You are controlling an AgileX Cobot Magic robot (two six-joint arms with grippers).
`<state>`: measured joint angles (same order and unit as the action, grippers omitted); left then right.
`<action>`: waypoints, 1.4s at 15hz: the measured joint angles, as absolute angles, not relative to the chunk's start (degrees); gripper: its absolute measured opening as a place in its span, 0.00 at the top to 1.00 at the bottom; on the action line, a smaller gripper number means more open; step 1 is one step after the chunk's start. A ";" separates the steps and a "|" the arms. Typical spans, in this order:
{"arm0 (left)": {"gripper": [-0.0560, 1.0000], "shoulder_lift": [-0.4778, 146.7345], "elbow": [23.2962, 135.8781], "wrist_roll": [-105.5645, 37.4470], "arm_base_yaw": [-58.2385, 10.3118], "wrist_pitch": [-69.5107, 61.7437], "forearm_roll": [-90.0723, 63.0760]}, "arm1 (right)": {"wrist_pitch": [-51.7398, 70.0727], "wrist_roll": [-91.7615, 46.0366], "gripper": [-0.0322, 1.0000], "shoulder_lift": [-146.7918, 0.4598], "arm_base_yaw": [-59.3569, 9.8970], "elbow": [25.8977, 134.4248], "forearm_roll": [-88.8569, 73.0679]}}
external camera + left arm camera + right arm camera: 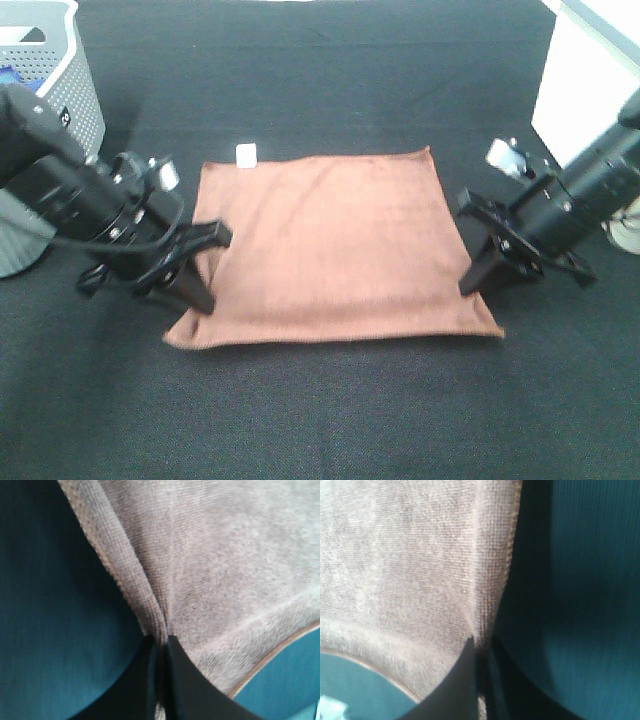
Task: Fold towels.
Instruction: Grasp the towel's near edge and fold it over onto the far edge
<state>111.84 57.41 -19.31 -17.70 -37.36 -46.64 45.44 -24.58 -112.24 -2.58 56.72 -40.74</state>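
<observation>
The reddish-brown towel (335, 245) lies spread flat on the black table, its small white tag (246, 154) at the far left edge. My left gripper (203, 268) is shut on the towel's left edge near the front corner; in the left wrist view its fingers (186, 680) pinch a raised fold of the cloth (210, 570). My right gripper (482, 272) is shut on the towel's right edge; in the right wrist view its fingers (462, 680) pinch the hem (420, 565).
A grey perforated basket (50, 80) stands at the back left with something blue inside. A white box (580, 80) stands at the back right. The table (320, 420) is covered in black cloth.
</observation>
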 joint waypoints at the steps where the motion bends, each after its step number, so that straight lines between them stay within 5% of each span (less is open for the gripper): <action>1: 0.93 109.95 54.26 -19.14 -18.62 -36.78 -46.35 | 45.03 -24.58 0.97 -110.92 -2.58 54.43 -41.20; 8: 0.93 102.90 49.45 -19.08 -21.26 -22.69 -46.35 | 41.37 -31.57 0.97 -107.37 -2.69 54.66 -46.58; 14: 0.93 104.45 60.73 -19.08 -19.94 -16.33 -42.69 | 42.91 -30.54 0.97 -115.62 -2.69 75.46 -46.18; 21: 0.93 125.59 85.08 -18.85 -13.98 -25.95 -41.08 | 45.15 -24.69 0.97 -131.89 -2.75 96.37 -40.97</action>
